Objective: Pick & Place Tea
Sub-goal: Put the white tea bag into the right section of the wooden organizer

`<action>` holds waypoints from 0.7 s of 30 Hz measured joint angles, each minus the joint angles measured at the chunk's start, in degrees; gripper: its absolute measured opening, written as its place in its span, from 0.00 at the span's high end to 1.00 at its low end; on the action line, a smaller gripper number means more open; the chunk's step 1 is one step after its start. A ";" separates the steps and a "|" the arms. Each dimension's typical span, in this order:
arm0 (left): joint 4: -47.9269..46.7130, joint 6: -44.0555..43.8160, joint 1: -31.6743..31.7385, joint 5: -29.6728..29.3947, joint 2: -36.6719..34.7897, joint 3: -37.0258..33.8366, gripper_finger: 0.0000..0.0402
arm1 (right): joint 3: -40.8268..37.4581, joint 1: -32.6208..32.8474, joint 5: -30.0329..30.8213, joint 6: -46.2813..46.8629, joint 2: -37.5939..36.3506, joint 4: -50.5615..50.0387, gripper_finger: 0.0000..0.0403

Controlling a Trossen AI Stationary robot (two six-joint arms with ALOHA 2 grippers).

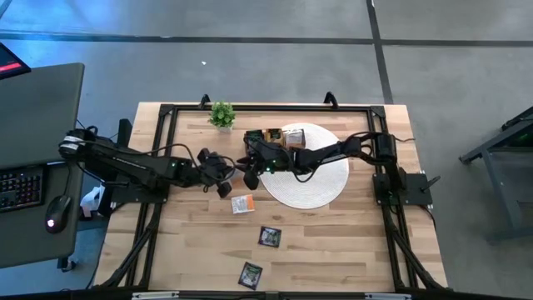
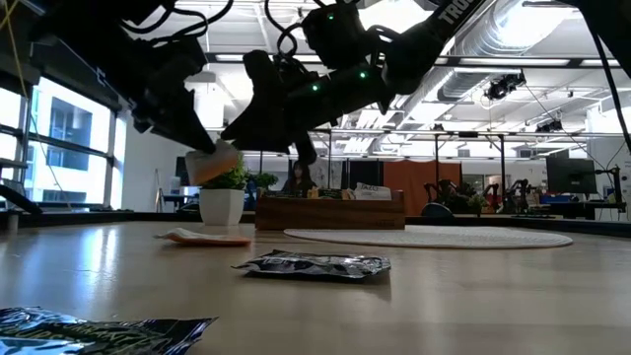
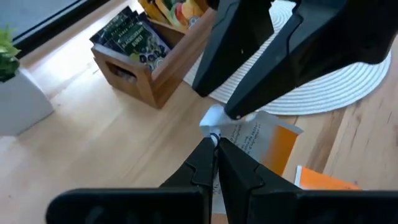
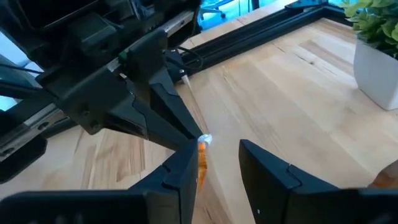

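Tea sachet in transfer: a white-and-orange sachet (image 3: 261, 140) is held above the table, just off the 9 o'clock edge of the woven mat (image 1: 321, 187); in the low view it (image 2: 215, 163) is seen hanging clear of the table top (image 1: 333, 250).
Left gripper (image 3: 216, 144): fingers are pressed together, clamped on a corner of the white-and-orange sachet; in the high view it (image 1: 223, 179) is located left of table centre.
Right gripper (image 4: 217, 155): fingers are set apart, with the sachet corner (image 4: 203, 152) lying against one finger and the other finger clear of it; in the high view it (image 1: 252, 173) is located just at 3 o'clock of the left gripper.
Sachet on table, near: a second white-and-orange sachet (image 1: 242, 203) is laid flat at 6 o'clock of the two grippers.
Sachets on table, far: two black sachets (image 1: 269, 237) (image 1: 251, 273) are laid flat toward the 6 o'clock table edge, well apart from the mat.
Wooden tray (image 3: 155, 65): it is placed at the 11 o'clock edge of the mat; black sachets with green print (image 3: 127, 34) are stood in its end compartment, and brighter sachets (image 3: 177, 9) in the next one.
Plant pot (image 1: 221, 115): a small green plant in a white pot is set at 9 o'clock of the tray.
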 joint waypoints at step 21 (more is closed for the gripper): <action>0.11 1.33 0.02 0.10 0.92 0.05 0.98 | 0.00 0.02 -1.04 -6.40 -0.17 -1.40 0.92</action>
